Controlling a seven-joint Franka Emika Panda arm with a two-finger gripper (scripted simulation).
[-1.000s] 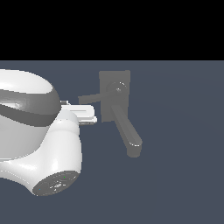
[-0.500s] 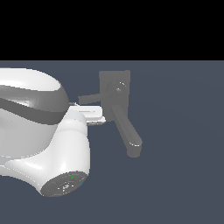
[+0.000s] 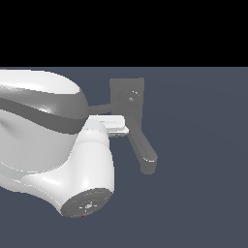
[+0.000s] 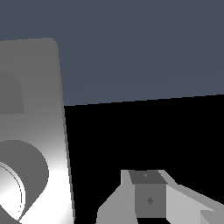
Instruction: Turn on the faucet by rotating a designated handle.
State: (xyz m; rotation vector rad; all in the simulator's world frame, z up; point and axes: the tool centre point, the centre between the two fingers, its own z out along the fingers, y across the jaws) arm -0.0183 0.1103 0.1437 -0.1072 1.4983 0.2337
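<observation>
The grey faucet [image 3: 127, 89] stands with its flat backplate upright, and its thick spout [image 3: 141, 146] runs down toward the exterior view's right. From the round hub [image 3: 131, 98] the thin handle [image 3: 102, 106] sticks out to the exterior view's left. My gripper [image 3: 121, 129] sits just below the handle, its white tip close to the spout's base. Whether it touches either one is unclear, and the bulky arm hides its jaws. The wrist view shows the backplate [image 4: 37, 87], the hub [image 4: 22, 175] and one finger [image 4: 148, 199] close by.
My white arm [image 3: 48, 135] fills the exterior view's left half and covers the handle's outer end. A plain dark grey floor [image 3: 203, 193] lies around the faucet.
The arm has moved toward the exterior view's right, bringing the gripper tip from left of the faucet to just under the handle near the hub. The faucet and handle look unchanged.
</observation>
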